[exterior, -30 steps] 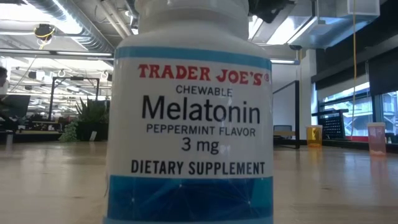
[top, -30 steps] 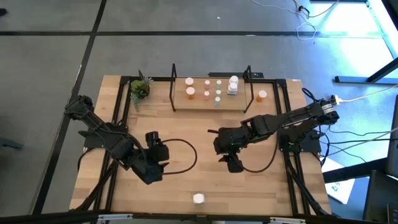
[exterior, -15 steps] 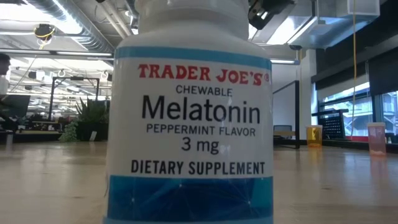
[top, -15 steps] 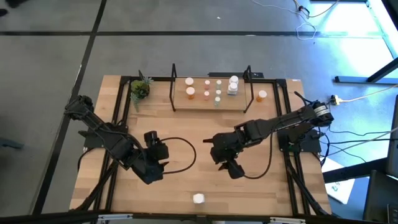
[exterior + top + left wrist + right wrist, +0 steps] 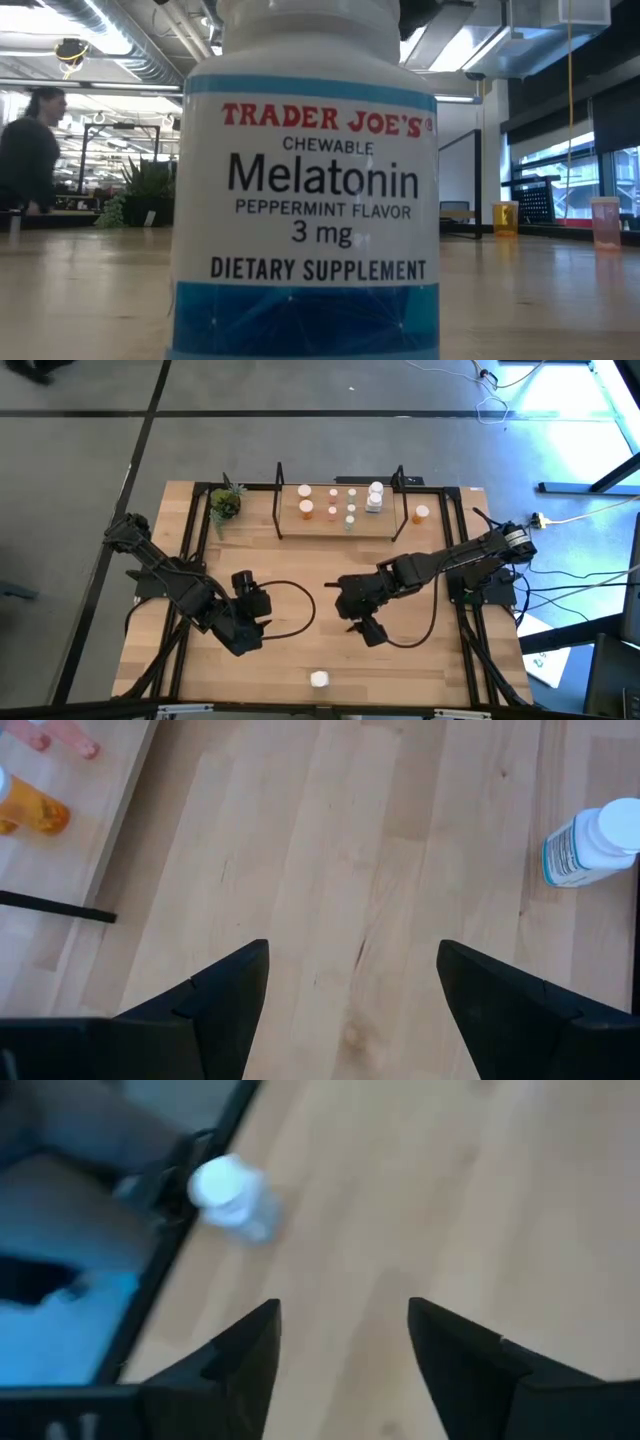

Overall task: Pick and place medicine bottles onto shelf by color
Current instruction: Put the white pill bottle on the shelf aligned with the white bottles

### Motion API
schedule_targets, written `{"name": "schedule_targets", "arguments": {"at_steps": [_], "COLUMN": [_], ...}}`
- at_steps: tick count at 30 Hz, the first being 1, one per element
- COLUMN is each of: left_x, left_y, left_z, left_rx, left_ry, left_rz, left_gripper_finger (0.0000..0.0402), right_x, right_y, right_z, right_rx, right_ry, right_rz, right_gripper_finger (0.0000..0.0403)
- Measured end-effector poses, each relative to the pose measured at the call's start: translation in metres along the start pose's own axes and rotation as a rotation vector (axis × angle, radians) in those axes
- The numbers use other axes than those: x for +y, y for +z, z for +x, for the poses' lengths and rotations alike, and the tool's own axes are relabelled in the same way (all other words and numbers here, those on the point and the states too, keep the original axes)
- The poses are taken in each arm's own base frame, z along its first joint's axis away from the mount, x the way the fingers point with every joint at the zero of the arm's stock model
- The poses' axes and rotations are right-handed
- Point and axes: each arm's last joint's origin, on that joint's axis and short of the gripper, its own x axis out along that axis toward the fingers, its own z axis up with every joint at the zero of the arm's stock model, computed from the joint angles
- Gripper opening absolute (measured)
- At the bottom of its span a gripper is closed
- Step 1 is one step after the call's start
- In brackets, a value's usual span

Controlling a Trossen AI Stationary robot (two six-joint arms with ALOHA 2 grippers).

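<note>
1. The white melatonin bottle stands alone at the near edge of the surface, well apart from the shelf at the far side, where the other medicine bottles already sit; one orange bottle stands just outside the shelf's right frame
2. Over the last second the right claw has swung from mid-surface toward the near edge and spread its fingers; it is empty, and its wrist view shows the white bottle ahead, so I judge it is lining up for that pick
3. The right arm reaches in from the right, elbow bent, claw pointing down at bare wood
4. The left claw waits open and empty over the left-centre of the surface, unmoved
</note>
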Motion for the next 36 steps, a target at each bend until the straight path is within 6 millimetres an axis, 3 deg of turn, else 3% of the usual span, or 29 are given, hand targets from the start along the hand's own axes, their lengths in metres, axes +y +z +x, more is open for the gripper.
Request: {"name": "schedule_targets", "arguments": {"at_steps": [4,10,16,24,36], "left_x": [0.000,0.000,-0.003,-0.011,-0.017], "left_y": [0.000,-0.002,-0.006,-0.014,-0.021], "left_z": [0.000,-0.001,-0.004,-0.011,-0.017], "left_rx": [0.000,0.010,0.015,-0.007,-0.013], "left_ry": [0.000,0.005,0.001,-0.010,-0.035], "left_rz": [0.000,0.011,0.039,0.080,0.086], "left_gripper_finger": [0.0284,0.0284,0.0284,0.0284,0.0284], "right_x": [0.002,0.036,0.065,0.080,0.085], "right_y": [0.001,0.010,0.015,0.009,0.003], "right_z": [0.001,0.009,0.037,0.085,0.121], "right_rx": [-0.013,-0.118,-0.192,-0.186,-0.200], "right_ry": [-0.089,-0.030,-0.075,-0.095,-0.032], "right_rz": [-0.038,-0.119,-0.186,-0.189,-0.047], "right_gripper_finger": [0.0237,0.0230,0.0228,0.0228,0.0228]}}
